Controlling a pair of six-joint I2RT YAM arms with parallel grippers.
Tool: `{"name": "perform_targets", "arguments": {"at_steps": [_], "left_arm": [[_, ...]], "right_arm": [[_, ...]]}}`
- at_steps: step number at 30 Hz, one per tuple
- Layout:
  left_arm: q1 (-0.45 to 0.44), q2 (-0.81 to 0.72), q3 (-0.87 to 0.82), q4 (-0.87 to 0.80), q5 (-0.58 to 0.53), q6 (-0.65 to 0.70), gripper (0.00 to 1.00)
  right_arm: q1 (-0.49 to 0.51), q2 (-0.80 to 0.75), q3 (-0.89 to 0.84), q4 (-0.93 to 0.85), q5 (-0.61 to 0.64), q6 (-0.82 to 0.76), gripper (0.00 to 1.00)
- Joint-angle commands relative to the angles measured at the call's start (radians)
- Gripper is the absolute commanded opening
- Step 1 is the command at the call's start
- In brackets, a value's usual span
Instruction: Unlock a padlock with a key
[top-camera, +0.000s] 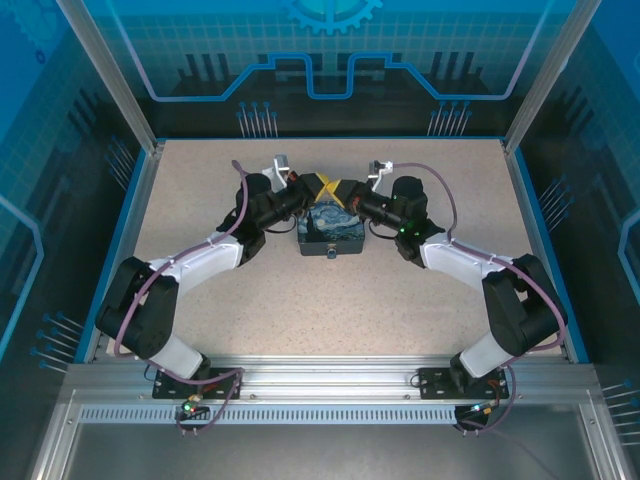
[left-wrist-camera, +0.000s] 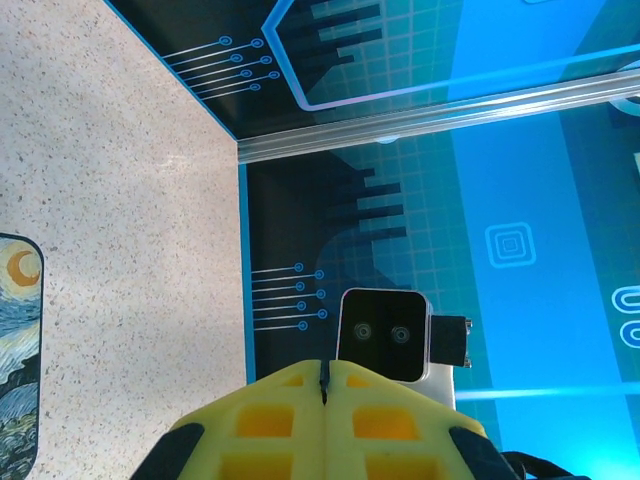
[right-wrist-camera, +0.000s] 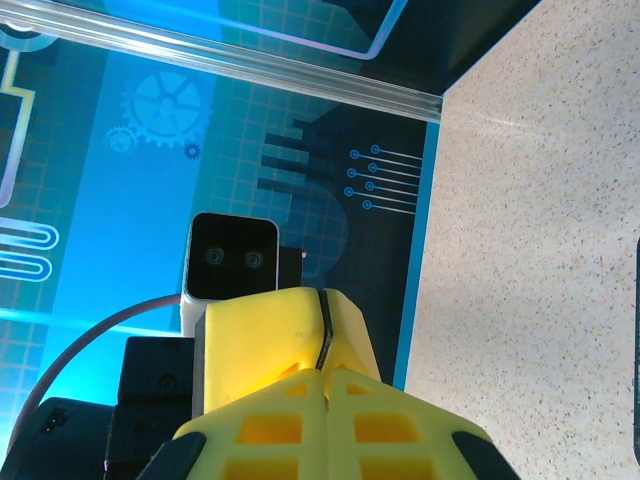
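Above the dark-blue night-sky box (top-camera: 335, 230) my two yellow grippers meet tip to tip and cross. My left gripper (top-camera: 326, 184) (left-wrist-camera: 325, 372) is shut, with a thin dark sliver at its tip. I cannot tell whether that sliver is the key. My right gripper (top-camera: 346, 188) (right-wrist-camera: 325, 375) is shut too, pressed against the left fingers (right-wrist-camera: 265, 335), which show a dark curved seam. A tiny pale spot (top-camera: 330, 251) sits at the box's front edge, too small to name. Padlock and key are not plainly seen.
The box's corner (left-wrist-camera: 18, 340) lies on the speckled table (top-camera: 330, 310) at mid back. Blue printed walls and aluminium posts (top-camera: 110, 75) enclose the table on three sides. Both arms reach inward from the near rail (top-camera: 320, 378).
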Motion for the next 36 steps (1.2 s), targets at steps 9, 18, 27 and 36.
{"name": "perform_targets", "arguments": {"at_steps": [9,18,27,36], "left_arm": [[0.015,-0.008,0.048,-0.025,0.035,0.027,0.59],[0.02,-0.017,0.042,-0.035,0.029,0.036,0.61],[0.033,-0.084,0.004,-0.142,0.031,0.123,0.68],[0.032,-0.222,-0.094,-0.433,0.04,0.35,0.91]], "right_arm": [[0.0,-0.056,-0.057,-0.003,-0.02,-0.021,0.0],[-0.002,-0.069,-0.068,-0.021,-0.009,-0.032,0.0],[-0.05,-0.117,-0.099,-0.14,0.008,-0.099,0.0],[-0.141,-0.117,-0.065,-0.296,-0.04,-0.263,0.0]]}}
